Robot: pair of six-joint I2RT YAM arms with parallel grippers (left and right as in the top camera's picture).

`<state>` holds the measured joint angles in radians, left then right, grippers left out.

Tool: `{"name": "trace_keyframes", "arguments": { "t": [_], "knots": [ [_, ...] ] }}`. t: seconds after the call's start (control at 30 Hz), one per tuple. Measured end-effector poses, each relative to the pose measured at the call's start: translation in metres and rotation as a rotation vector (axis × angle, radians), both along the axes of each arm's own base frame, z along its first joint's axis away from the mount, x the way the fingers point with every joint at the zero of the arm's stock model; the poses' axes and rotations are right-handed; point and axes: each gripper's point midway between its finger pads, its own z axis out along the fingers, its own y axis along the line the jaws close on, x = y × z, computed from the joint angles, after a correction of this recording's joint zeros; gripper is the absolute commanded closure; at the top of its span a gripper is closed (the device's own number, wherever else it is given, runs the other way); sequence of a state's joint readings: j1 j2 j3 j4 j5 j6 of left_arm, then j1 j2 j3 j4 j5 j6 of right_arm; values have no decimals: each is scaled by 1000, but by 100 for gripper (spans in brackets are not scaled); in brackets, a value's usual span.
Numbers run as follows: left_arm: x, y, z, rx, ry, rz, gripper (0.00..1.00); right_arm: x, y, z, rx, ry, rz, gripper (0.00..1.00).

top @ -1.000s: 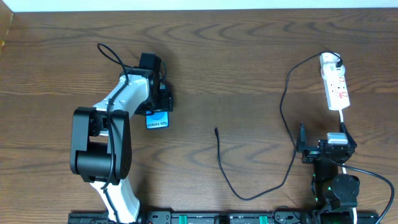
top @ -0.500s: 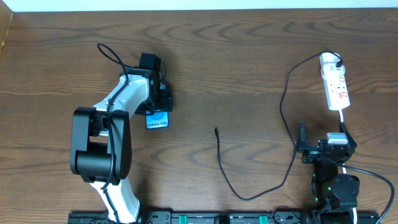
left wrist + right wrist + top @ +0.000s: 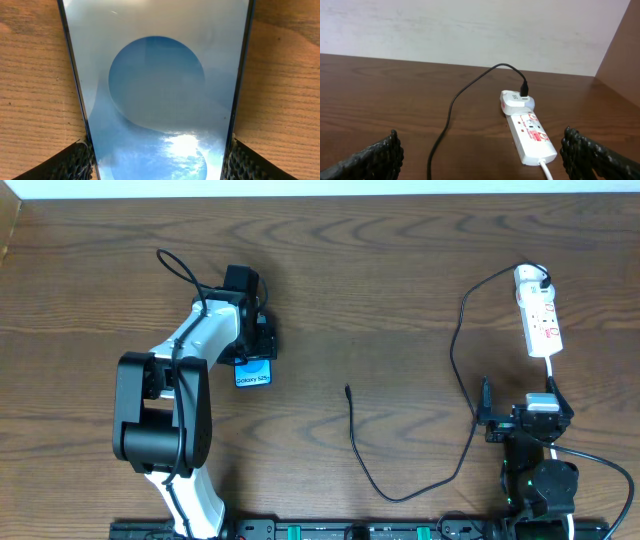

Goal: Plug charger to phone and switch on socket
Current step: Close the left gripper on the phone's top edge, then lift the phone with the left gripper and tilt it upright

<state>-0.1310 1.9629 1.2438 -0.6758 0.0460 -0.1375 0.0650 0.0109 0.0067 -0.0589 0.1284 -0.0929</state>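
Left claw (image 3: 159,162) straddles the phone (image 3: 254,373), left of centre and nearer the far edge of the desk (image 3: 400,260). Its pads (image 3: 77,160) sit against both long edges, so it reads as narrowed onto the handset. Right claw (image 3: 480,155) is spread wide and empty near the right front corner, facing the socket (image 3: 541,320), which lies by the right edge toward the far corner with the white plug adapter (image 3: 527,277) seated in its far end. The charger cable (image 3: 455,360) loops from the adapter down past the right claw toward the front edge, then back up. Its connector tip (image 3: 347,389) lies loose mid-desk, well apart from the phone. Risks as judged:
- An edge-only pinch lets the slim, glossy phone slip or pivot when lifted.
- The tip is thin and flat on the wood, so it is easy to miss or to grab skewed.
- The slack beside the right claw could snag and drag the socket.
- The phone's port cannot be seen, so alignment is uncertain.
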Motion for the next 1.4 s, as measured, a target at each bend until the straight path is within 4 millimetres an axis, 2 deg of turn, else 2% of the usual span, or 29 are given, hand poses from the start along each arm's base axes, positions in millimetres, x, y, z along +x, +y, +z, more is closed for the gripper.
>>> {"name": "trace_keyframes", "arguments": {
  "t": [0.57, 0.8, 0.97, 1.07, 1.2, 1.4],
  "knots": [
    [-1, 2, 5, 8, -7, -3, 93, 0, 0, 0, 0, 0, 0, 1],
    [5, 1, 35, -3, -88, -3, 92, 0, 0, 0, 0, 0, 0, 1],
    [6, 0, 41, -7, -103, -2, 93, 0, 0, 0, 0, 0, 0, 1],
    [6, -13, 41, -85, -99, -12, 93, 0, 0, 0, 0, 0, 0, 1],
    [9, -48, 49, -293, -110, -43, 92, 0, 0, 0, 0, 0, 0, 1],
    [18, -107, 83, -688, -114, 7, 93, 0, 0, 0, 0, 0, 0, 1]
  ]
}}
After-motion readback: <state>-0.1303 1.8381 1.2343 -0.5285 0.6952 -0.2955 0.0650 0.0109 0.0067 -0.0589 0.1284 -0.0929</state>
